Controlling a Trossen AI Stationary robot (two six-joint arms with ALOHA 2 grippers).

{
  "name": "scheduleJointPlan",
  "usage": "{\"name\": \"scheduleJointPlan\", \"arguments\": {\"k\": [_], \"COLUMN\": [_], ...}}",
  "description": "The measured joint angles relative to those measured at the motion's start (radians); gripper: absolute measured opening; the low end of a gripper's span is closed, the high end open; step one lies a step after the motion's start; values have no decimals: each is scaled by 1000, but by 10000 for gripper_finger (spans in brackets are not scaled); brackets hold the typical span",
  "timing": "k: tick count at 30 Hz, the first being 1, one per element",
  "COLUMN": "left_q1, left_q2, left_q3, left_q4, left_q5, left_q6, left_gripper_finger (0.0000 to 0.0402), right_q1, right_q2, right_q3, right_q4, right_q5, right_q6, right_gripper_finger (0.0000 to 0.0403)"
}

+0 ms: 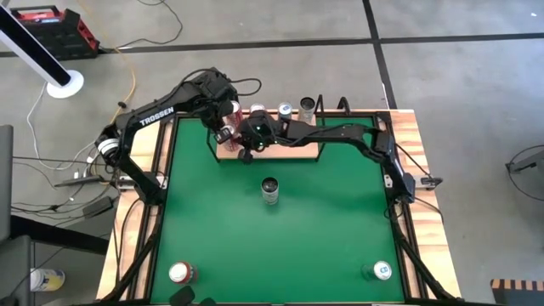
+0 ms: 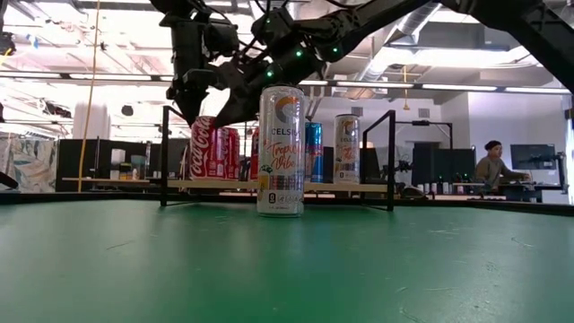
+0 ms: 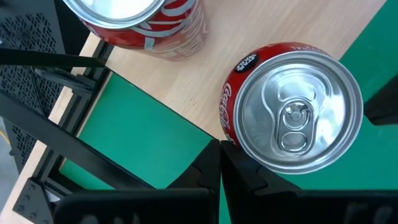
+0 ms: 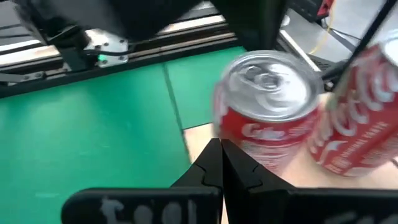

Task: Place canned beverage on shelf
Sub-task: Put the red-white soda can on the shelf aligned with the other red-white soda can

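Two closed grippers meet over the shelf (image 1: pixel 302 151) in my high view: left gripper (image 1: pixel 223 132) and right gripper (image 1: pixel 246 153), fingers pressed together, empty. Shelf's long axis runs left-right along the table's far edge. Low view: Celsius can (image 2: pixel 281 151) stands upright, nearer than the shelf. Left wrist view: Coca-Cola can (image 3: pixel 292 115) upright at the board's edge.

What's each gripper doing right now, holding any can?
Left gripper: shut, empty, above the shelf.
Right gripper: shut, empty, also above it.
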Motion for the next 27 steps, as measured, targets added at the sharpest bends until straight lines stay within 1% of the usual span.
{"name": "scheduleJointPlan", "arguments": {"k": [16,21,27], "left_q1": [14,13,13], "left_q2": [7,8,8], "left_q3": [-1,-1,-1], "left_q4": [47,64,70], "left_q5": [40,53,44], "left_q6": [-3,-6,-8], "left_gripper_finger": [0,0,0], "right_q1": [-32,-41,-54], "right_q2": [-2,-15,-56], "right_q3": [0,0,2], "right_q4": [-43,-81,-120], "right_q5": [-1,0,0], "right_q6": [5,-2,-18], "right_gripper_finger": [19,19,19]}}
